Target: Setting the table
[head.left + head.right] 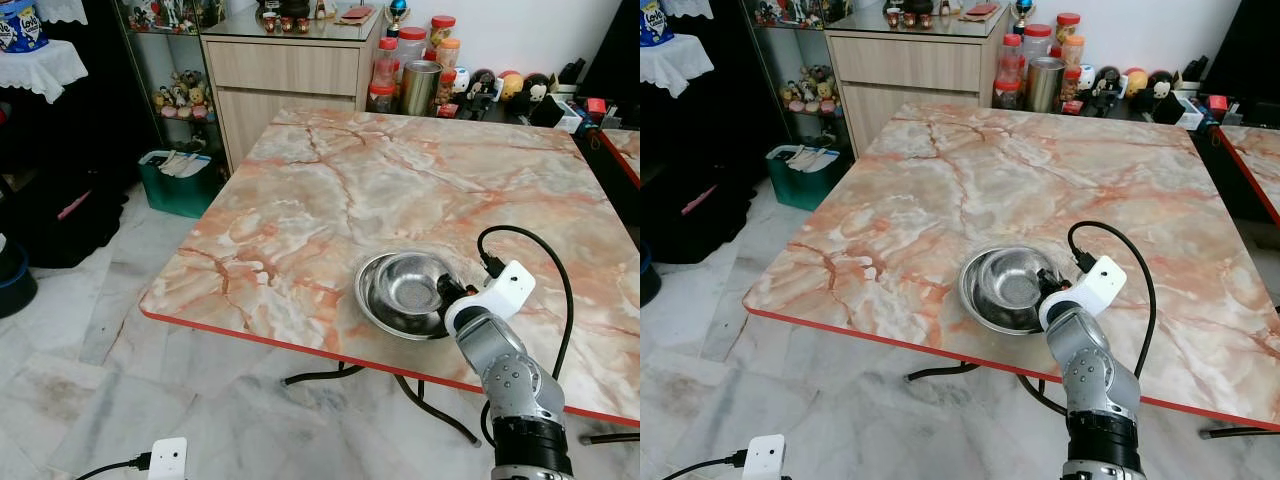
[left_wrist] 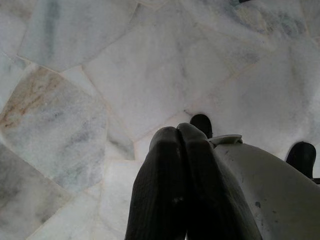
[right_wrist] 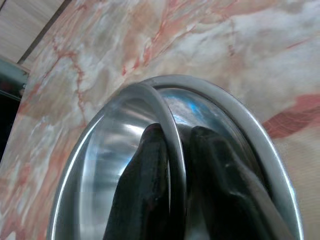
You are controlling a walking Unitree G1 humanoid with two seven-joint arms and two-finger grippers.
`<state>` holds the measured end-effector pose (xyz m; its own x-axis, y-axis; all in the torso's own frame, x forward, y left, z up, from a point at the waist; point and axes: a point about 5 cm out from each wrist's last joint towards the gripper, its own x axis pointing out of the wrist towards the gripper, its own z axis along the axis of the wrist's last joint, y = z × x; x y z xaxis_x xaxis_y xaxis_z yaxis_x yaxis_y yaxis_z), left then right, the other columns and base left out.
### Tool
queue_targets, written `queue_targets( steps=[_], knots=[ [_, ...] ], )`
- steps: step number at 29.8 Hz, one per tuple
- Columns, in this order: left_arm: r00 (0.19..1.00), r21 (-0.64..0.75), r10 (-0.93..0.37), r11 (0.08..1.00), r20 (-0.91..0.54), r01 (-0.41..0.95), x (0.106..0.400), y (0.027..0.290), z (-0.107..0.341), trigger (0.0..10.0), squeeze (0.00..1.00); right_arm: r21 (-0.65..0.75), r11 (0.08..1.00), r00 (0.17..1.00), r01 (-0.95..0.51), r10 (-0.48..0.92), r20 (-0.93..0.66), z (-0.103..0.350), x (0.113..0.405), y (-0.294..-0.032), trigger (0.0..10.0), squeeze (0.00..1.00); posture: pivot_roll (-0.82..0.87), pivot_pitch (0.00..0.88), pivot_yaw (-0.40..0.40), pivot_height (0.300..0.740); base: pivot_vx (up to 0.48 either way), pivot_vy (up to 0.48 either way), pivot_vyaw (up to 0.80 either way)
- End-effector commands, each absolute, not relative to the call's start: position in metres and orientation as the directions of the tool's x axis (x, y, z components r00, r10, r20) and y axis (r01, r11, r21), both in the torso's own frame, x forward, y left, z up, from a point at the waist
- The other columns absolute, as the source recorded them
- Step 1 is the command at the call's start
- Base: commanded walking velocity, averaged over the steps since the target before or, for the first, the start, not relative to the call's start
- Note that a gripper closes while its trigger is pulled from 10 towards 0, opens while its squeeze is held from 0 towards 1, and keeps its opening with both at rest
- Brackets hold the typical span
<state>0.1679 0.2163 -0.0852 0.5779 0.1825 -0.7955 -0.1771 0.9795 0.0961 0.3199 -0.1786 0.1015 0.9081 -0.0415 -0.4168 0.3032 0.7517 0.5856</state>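
A: Start at the left. What borders the work area?

B: Pale marble floor (image 1: 90, 350) lies on the left, with a green bin (image 1: 180, 182) by the tabletop's far left corner and the left end effector's white camera housing above the floor below the near edge. The tabletop (image 1: 330, 200) itself is pink-veined marble with a red rim; its near edge runs diagonally from the left, dropping towards the right. Most of its surface is bare, from the left side through to the far edge.

A: And beyond the far edge?

B: A wooden cabinet (image 1: 285, 75) stands behind the far left corner. To the right of it are jars and a metal canister (image 1: 420, 88), then a row of small figurines; I cannot count them surely.

A: Where are the bowls?

B: Two steel bowls sit on the tabletop near the front edge, right of centre. In the right wrist view a second rim nests inside the outer one, so these are two stacked bowls.

A: The end effectors?

B: Two. The left end effector (image 2: 177, 137) hangs over the floor, its fingers pressed together and holding nothing. The right end effector (image 3: 172, 150) is at the bowls' right side, one finger inside the inner rim and one outside it, clamped on that rim. The silver right arm (image 1: 505, 365) rises from below the near edge, with a black cable (image 1: 545, 260) looping over the tabletop beside it.
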Motion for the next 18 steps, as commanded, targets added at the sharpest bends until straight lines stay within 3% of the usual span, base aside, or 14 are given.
queue_targets(
  steps=[1, 6, 8, 9, 10, 11, 18],
  knots=[
    [0.559, 0.098, 0.187, 0.978, -0.808, -0.185, 0.1636, 0.2176, -0.0872, 10.0, 0.00, 0.583, 0.754, 0.910, 0.302, -0.046, -0.411, 0.1041, 0.3224, -0.1809, 10.0, 0.84, 0.02, 0.037, -0.004, 0.740, 0.000, 0.000, 0.00],
    [0.558, 0.097, 0.187, 0.978, -0.808, -0.186, 0.1633, 0.2178, -0.0872, 10.0, 0.00, 0.583, 0.755, 0.910, 0.301, -0.043, -0.413, 0.1039, 0.3225, -0.1804, 10.0, 0.88, 0.02, 0.038, -0.004, 0.740, 0.000, 0.000, 0.00],
    [0.558, 0.097, 0.187, 0.978, -0.808, -0.187, 0.1634, 0.2178, -0.0872, 10.0, 0.00, 0.584, 0.754, 0.910, 0.301, -0.045, -0.411, 0.1046, 0.3225, -0.1805, 10.0, 0.85, 0.02, 0.038, -0.004, 0.740, 0.000, 0.000, 0.00],
    [0.559, 0.096, 0.186, 0.978, -0.808, -0.187, 0.1634, 0.2177, -0.0872, 10.0, 0.00, 0.581, 0.756, 0.910, 0.303, -0.047, -0.413, 0.1048, 0.3225, -0.1807, 10.0, 0.31, 0.02, 0.037, -0.004, 0.740, 0.000, 0.000, 0.00],
    [0.559, 0.096, 0.186, 0.978, -0.808, -0.187, 0.1634, 0.2177, -0.0872, 10.0, 0.00, 0.580, 0.756, 0.909, 0.303, -0.048, -0.413, 0.1048, 0.3225, -0.1807, 10.0, 0.31, 0.02, 0.037, -0.004, 0.740, 0.000, 0.000, 0.00],
    [0.559, 0.096, 0.186, 0.978, -0.808, -0.187, 0.1634, 0.2178, -0.0872, 10.0, 0.00, 0.578, 0.757, 0.909, 0.304, -0.049, -0.414, 0.1049, 0.3225, -0.1808, 10.0, 0.00, 0.02, 0.038, -0.003, 0.740, 0.000, 0.000, 0.00],
    [0.562, 0.093, 0.187, 0.977, -0.806, -0.191, 0.1645, 0.2173, -0.0868, 10.0, 0.00, 0.551, 0.776, 0.917, 0.309, -0.090, -0.388, 0.1132, 0.3232, -0.1859, 10.0, 0.00, 0.02, 0.037, -0.005, 0.740, 0.000, 0.000, 0.00]
  ],
)
